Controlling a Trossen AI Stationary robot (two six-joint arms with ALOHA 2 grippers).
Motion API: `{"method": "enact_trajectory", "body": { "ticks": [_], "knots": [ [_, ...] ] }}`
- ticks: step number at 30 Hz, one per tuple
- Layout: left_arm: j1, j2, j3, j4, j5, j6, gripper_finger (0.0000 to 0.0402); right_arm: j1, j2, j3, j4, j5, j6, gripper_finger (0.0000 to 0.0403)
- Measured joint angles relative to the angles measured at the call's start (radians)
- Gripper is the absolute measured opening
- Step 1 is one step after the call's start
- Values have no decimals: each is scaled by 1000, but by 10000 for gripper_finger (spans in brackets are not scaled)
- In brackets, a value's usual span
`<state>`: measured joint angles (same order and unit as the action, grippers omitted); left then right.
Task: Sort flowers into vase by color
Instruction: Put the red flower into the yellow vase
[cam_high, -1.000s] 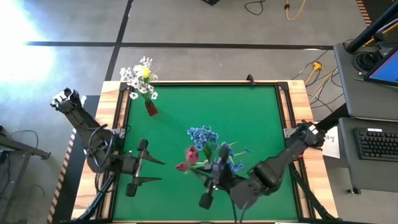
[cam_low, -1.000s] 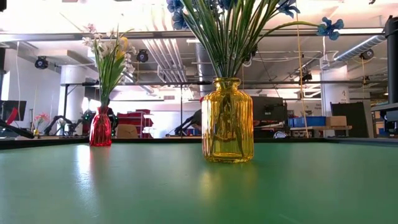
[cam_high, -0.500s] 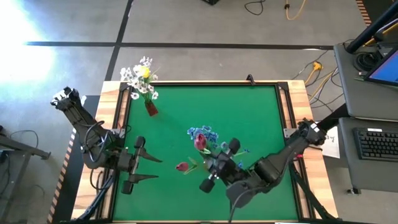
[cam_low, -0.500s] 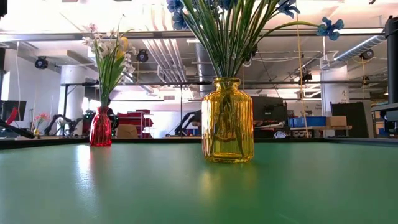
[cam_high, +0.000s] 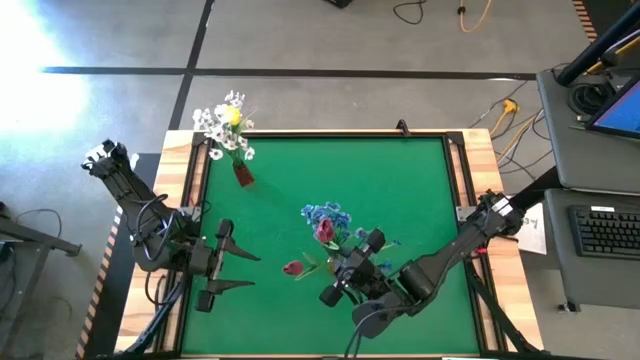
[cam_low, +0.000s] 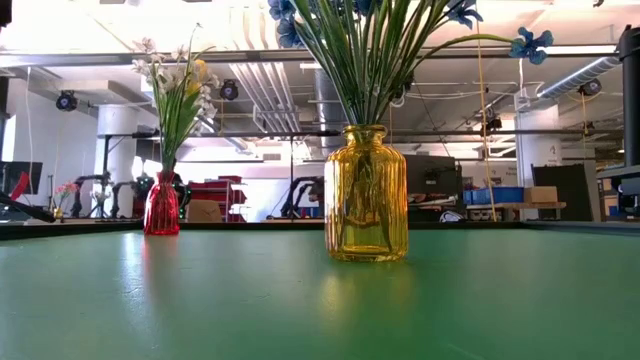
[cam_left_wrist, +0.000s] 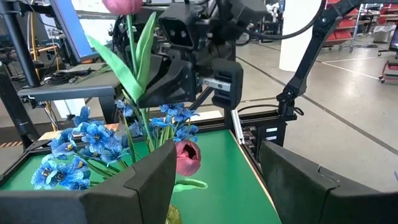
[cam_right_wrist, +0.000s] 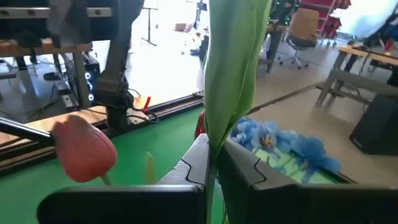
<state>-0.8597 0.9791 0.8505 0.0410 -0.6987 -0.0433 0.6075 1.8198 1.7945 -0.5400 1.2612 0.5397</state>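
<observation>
My left gripper hangs over the green table at about eight o'clock, fingers spread apart with nothing between them, pointing toward the middle. Up at eleven o'clock, near the table's corner, the red vase stands with white blossoms and a yellow tulip in it; from table height that vase sits far back, stems upright. Moving toward the centre and a little toward five o'clock, the yellow glass vase holds the blue flowers, whose green stems fan out of its neck. One pink tulip hangs low, out to the nine o'clock side of that bunch, just past my left fingertips. A second pink tulip sits higher, right against the blue blooms. My right gripper is at about five o'clock, just beside the yellow vase, its fingers pressed together on a green tulip stem and leaf that rise straight up between them. From my left wrist the same stem climbs in front of my right arm, above the blue clusters.
</observation>
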Motion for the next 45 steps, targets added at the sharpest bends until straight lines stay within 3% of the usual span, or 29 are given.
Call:
{"method": "enact_trajectory", "body": {
  "ticks": [20, 40, 45],
  "knots": [
    [0, 0, 0, -4, -2, 8, 215, -43, 2, -50, -1, 21, 105, 17],
    [0, 0, 0, -6, -3, 30, 215, -45, 2, -105, -2, -15, 132, 17],
    [0, 0, 0, -5, -5, 30, 215, -45, 2, -105, -2, -66, 133, 25]
  ]
}}
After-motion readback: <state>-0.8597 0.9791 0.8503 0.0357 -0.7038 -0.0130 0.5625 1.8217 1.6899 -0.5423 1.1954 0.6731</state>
